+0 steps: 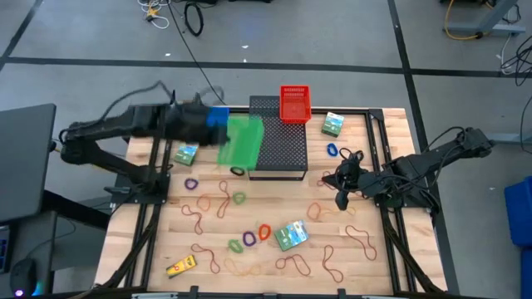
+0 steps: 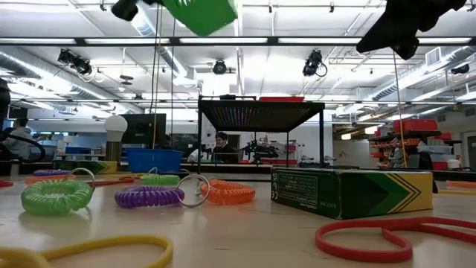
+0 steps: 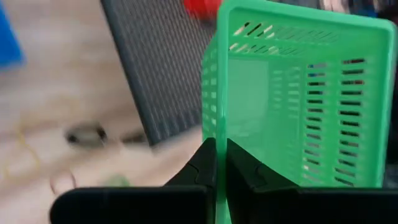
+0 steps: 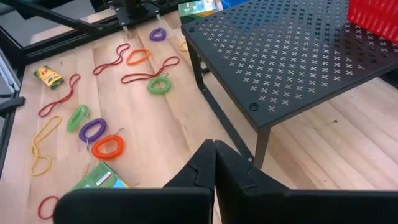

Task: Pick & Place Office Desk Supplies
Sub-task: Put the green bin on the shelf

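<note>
The left claw (image 1: 223,131) is clamped shut on a green basket's (image 1: 241,141) wall, held above the worktop (image 1: 208,241); loose rings (image 1: 249,239) lie toward six o'clock. The right claw (image 1: 342,198), closed and empty, waits at three o'clock.

Rubber bands (image 1: 223,202), coloured rings (image 1: 264,232), green boxes (image 1: 291,236) and yellow item (image 1: 181,266) scattered flat across the table.

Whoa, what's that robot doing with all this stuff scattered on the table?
The left arm's jaws are clamped on the rim of a green slotted plastic basket, carrying it in the air beside the black perforated metal stand. A red plastic basket sits on that stand. The right gripper hangs shut and empty over the table's right side. Rubber bands, coiled coloured rings and small green printed boxes lie scattered on the wooden table.
</note>
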You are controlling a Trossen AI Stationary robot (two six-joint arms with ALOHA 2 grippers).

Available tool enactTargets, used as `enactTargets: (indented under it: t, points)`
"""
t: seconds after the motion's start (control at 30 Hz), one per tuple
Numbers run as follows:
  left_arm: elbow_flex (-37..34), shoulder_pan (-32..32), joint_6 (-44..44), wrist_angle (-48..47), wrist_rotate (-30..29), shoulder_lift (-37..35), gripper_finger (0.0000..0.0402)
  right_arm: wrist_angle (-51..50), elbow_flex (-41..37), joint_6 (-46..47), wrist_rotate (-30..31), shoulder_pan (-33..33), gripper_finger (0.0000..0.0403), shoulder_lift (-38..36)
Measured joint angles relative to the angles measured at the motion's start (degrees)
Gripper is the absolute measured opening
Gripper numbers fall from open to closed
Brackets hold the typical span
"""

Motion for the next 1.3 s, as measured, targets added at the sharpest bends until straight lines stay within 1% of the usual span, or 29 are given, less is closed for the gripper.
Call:
enactTargets:
  t: [0.1,0.2,0.27,0.33,0.47,0.57,0.73,0.93,1.13,1.3]
  points:
    - [0.41,11.00,5.00,0.87,3.52,1.96,0.0012,0.60,0.00,1.41,0.01,-0.55,0.0005,0.13]
    - [0.44,20.42,8.43,3.77,9.53,5.00,0.0012,1.75,-0.02,2.07,0.04,-0.81,0.0004,0.13]
    - [0.44,24.28,9.66,6.52,12.92,7.54,0.0012,2.21,-0.02,2.47,0.26,-0.80,0.0004,0.13]
    - [0.44,26.77,10.75,8.73,15.30,10.33,0.0012,2.33,-0.02,2.49,0.90,-0.80,0.0004,0.13]
    - [0.44,28.45,12.45,11.69,18.35,15.96,0.0012,2.33,-0.02,3.49,2.63,-0.80,0.0004,0.13]
    - [0.44,28.83,13.21,13.50,18.18,19.57,0.0012,2.33,-0.02,3.54,2.74,-0.80,0.0004,0.13]
    - [0.44,30.47,13.04,15.98,17.15,23.63,0.0013,2.33,-0.02,3.54,2.74,-0.80,0.0004,0.13]
    - [0.48,30.96,10.65,19.43,14.06,25.71,0.0013,2.31,-0.02,3.25,2.78,-0.80,0.0004,0.13]
    - [0.48,30.03,9.64,20.70,13.49,27.72,0.0014,2.29,-0.02,2.88,2.90,-0.80,0.0004,0.13]
    - [0.50,30.07,10.33,20.82,12.89,27.80,0.0016,2.29,-0.02,2.88,2.91,-0.80,0.0004,0.13]
